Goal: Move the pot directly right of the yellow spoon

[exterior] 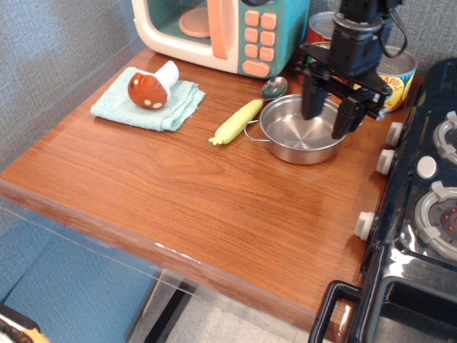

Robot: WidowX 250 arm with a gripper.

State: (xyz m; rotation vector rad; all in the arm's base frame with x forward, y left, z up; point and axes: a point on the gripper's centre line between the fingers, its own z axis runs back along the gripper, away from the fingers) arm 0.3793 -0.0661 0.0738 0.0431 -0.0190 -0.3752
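Observation:
The shiny steel pot sits on the wooden table, just right of the pale yellow spoon, which lies slanted with its frilly tip toward the front left. My black gripper hangs over the pot's right half, open, with one finger above the pot's inside and the other near its right rim. It holds nothing.
A toy microwave stands at the back. Two tin cans stand behind the gripper. The yellow spoon's metal bowl lies behind the pot. A toy mushroom rests on a folded teal cloth at the left. A black stove borders the right.

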